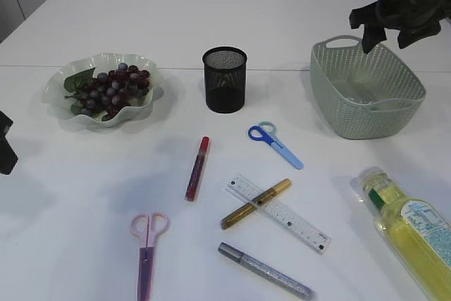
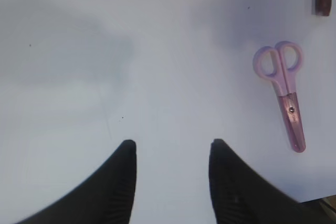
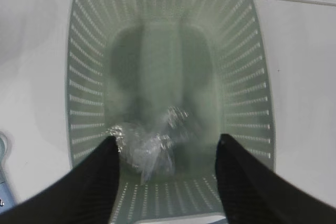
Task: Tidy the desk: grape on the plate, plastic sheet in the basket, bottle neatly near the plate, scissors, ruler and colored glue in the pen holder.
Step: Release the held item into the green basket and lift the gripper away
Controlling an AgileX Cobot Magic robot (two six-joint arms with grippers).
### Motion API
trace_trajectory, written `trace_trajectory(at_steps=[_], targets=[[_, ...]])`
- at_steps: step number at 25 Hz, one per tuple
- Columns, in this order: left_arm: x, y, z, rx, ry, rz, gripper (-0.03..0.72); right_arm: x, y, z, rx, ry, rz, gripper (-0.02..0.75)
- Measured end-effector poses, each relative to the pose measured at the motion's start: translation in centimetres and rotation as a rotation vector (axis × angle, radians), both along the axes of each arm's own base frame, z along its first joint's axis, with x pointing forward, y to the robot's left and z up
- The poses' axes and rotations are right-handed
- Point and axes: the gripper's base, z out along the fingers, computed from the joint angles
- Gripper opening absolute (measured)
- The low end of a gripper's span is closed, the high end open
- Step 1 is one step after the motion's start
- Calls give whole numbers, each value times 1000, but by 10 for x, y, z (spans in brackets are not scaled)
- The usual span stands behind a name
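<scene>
My right gripper (image 3: 167,142) hangs open above the green basket (image 3: 247,51), with its fingers spread wide. The crumpled clear plastic sheet (image 3: 147,148) lies loose inside the basket, touching neither finger. My left gripper (image 2: 172,145) is open over bare table, with the pink scissors (image 2: 283,90) to its right. The grapes (image 1: 109,89) rest on the scalloped plate (image 1: 56,86). Blue scissors (image 1: 275,144), the ruler (image 1: 277,212), and red glue (image 1: 197,167), gold glue (image 1: 255,203) and silver glue (image 1: 266,271) lie on the table. The black mesh pen holder (image 1: 225,79) stands behind them. The bottle (image 1: 412,227) lies at the front right.
The basket (image 1: 366,86) stands at the back right with my right gripper (image 1: 386,39) over its inside. Part of my left arm (image 1: 5,146) shows at the left edge. The ruler lies across the gold glue.
</scene>
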Motion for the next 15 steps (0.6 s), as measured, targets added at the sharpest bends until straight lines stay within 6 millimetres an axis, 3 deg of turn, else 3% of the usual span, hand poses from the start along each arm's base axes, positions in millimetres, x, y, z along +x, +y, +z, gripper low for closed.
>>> trace_trajectory(at_steps=[4, 10, 15], targets=[[1, -1, 0, -11, -6, 5, 330, -2, 0, -1, 6, 24, -6, 557], [1, -2, 1, -33, -11, 13, 330, -11, 0, -3, 14, 126, -16, 561], [1, -3, 1, -34, -11, 14, 330, -22, 0, 13, 13, 137, -15, 551]])
